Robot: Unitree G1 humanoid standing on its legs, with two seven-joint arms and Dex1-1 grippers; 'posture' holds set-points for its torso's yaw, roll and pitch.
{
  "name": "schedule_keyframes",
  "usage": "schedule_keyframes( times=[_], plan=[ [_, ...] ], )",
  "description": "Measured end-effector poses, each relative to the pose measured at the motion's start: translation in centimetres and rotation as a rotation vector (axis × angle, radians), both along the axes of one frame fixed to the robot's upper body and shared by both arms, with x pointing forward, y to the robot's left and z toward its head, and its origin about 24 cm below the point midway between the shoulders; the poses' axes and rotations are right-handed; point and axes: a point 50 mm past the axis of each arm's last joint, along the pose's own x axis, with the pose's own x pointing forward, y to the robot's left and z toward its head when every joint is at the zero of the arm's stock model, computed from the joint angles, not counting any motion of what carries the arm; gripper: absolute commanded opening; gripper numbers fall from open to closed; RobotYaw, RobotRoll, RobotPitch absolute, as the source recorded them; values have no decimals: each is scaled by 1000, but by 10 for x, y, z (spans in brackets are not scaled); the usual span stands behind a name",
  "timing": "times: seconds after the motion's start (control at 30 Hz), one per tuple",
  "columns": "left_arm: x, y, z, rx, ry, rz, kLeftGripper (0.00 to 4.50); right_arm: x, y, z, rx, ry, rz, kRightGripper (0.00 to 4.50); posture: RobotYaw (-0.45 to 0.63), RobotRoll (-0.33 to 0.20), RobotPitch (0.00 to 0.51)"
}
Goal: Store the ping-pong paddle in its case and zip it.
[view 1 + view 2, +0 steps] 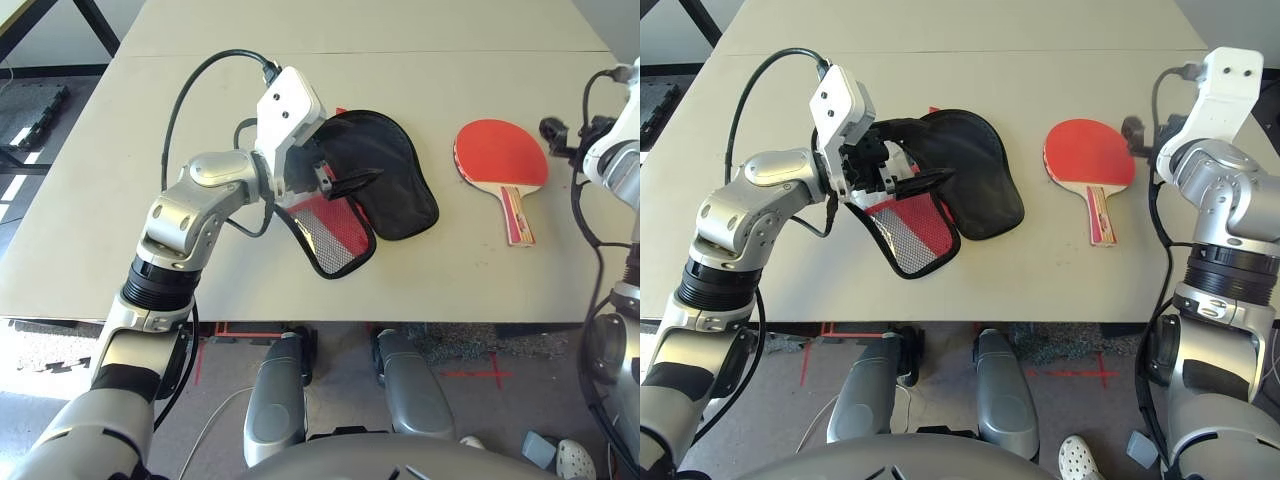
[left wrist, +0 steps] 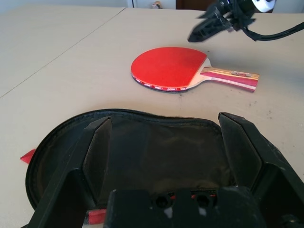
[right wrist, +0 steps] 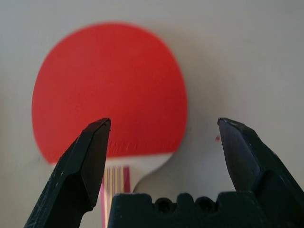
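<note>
The case [image 1: 395, 175] lies unzipped in the middle of the table, black inside facing up, its red and mesh flap [image 1: 335, 235] folded toward me. My left gripper [image 1: 350, 182] hovers open just over the case [image 2: 156, 156], with nothing between its fingers. To the right, apart from the case, the ping-pong paddle [image 1: 500, 152] lies flat with its red face up and its striped handle [image 1: 518, 215] pointing toward me. My right gripper [image 1: 1132, 130] stands open beside and above the paddle's right edge, looking down on the red face [image 3: 104, 85] and touching nothing.
The beige table [image 1: 100, 200] has a seam across its far part and its front edge runs just below the case flap. Black cables loop off both wrists. Bare table surface lies left of the case and between the case and the paddle.
</note>
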Motion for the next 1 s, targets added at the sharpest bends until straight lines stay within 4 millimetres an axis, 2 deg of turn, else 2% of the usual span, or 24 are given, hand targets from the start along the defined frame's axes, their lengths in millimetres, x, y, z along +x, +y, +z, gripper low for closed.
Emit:
schedule_keyframes(
  times=[0.17, 0.27, 0.53, 0.8, 0.9, 1.0],
  plan=[
    [2, -3, -3, -4, 9, -11, 4500, -12, 17, 1, -17, 56, 104, 4485, -132, 0, 234],
    [3, -4, -5, -6, 15, -14, 4500, -15, 24, -6, -44, 83, 139, 4485, -128, 0, 233],
    [3, -6, -4, -1, 8, -18, 4500, -23, 23, -32, -62, 172, 101, 4485, -107, 0, 229],
    [3, -6, -4, -1, 5, -18, 4500, -21, 35, -47, -28, 202, 107, 4485, -107, 0, 232],
    [3, -7, -4, 0, 5, -17, 4500, -20, 39, -51, -19, 213, 112, 3903, -107, 0, 232],
    [3, -7, -4, 2, 3, -15, 4500, -19, 43, -52, -8, 213, 123, 2828, -102, 0, 235]
  ],
)
